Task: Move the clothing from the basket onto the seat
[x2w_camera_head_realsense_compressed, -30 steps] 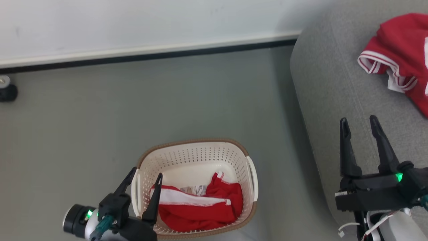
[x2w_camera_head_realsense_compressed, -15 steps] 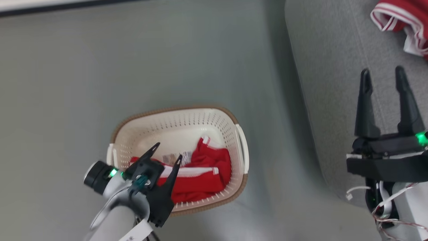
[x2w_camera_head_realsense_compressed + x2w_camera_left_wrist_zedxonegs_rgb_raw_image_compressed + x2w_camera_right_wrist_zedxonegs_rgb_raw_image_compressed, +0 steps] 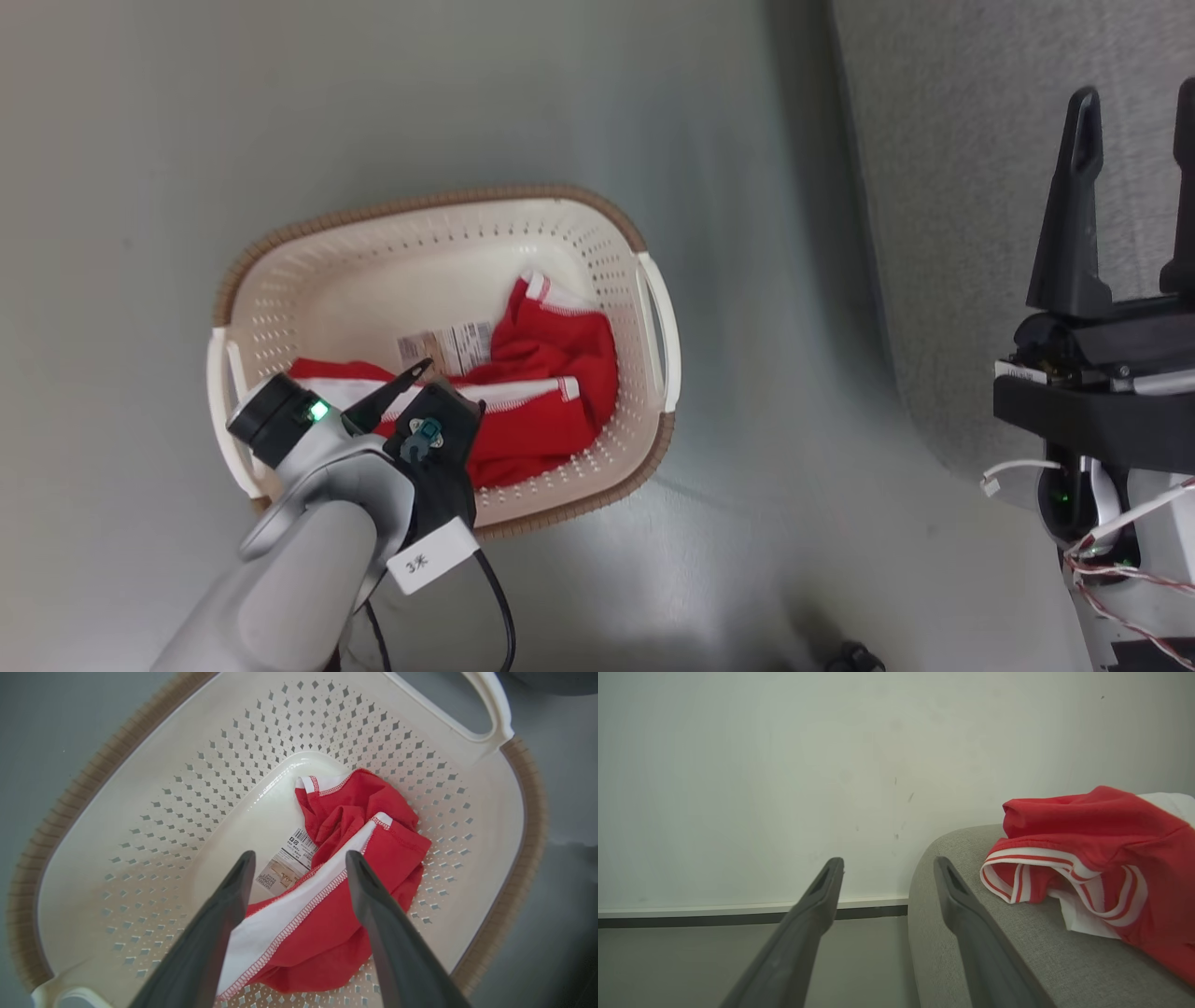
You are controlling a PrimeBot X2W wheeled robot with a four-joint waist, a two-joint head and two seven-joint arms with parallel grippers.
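Clothing (image 3: 322, 933) in basket (image 3: 140, 788), between spread left fingers (image 3: 210, 942).

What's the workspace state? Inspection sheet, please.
Surface: grey floor, smooth.
Job's things: basket on the floor holds one red garment; second red garment lies on the seat.
Clutter: printed label on the basket bottom; small dark object, unidentifiable.
Grippers: left gripper open, fingers above the basket's garment; right gripper open, empty, over the seat's edge.
Cables: black cable below left arm; white and red wires at right arm.
Surroundings: pale wall, dark baseboard.
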